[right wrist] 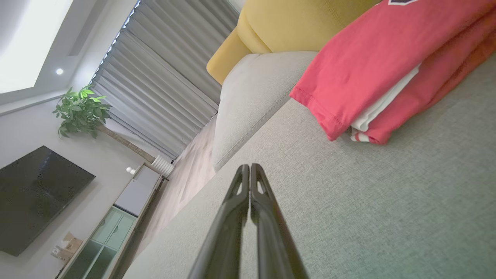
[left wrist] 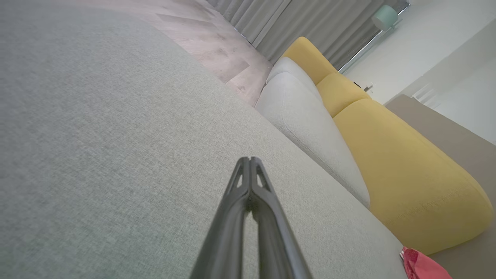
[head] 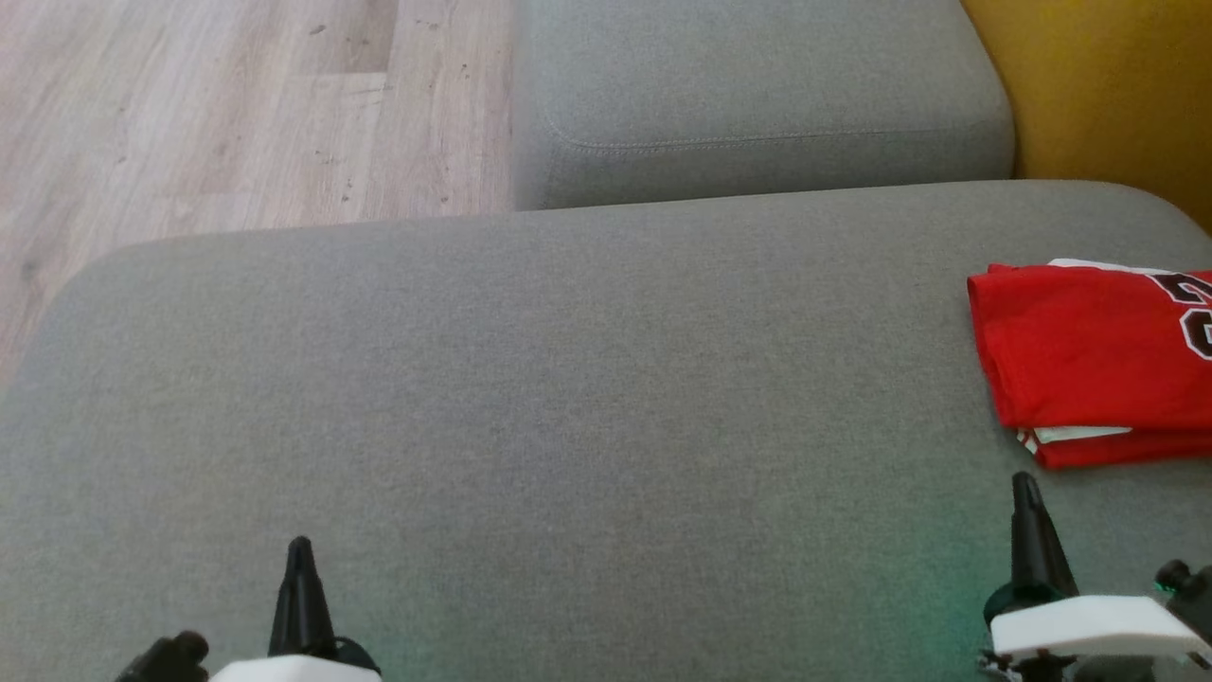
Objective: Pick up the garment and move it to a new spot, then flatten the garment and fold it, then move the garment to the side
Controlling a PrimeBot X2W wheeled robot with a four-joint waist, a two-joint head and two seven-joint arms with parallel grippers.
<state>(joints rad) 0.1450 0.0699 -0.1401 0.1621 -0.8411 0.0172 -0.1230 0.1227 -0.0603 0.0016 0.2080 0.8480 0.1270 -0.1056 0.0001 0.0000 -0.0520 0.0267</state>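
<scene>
The garment (head: 1089,355) is a red jersey with white trim and dark lettering, folded into a flat stack at the right edge of the grey sofa seat (head: 530,398). In the right wrist view the garment (right wrist: 379,66) lies ahead and to the right, and a red corner of the garment (left wrist: 422,267) shows in the left wrist view. My right gripper (head: 1025,485) sits just in front of the stack, apart from it, fingers pressed shut and holding nothing. My left gripper (head: 300,547) hovers low at the near left, also shut and holding nothing.
A second grey cushion (head: 757,95) lies beyond the seat, with a yellow sofa back (head: 1108,85) at the far right. Wooden floor (head: 218,114) shows at the upper left. Curtains (right wrist: 155,89), a plant (right wrist: 79,112) and a television (right wrist: 35,197) stand across the room.
</scene>
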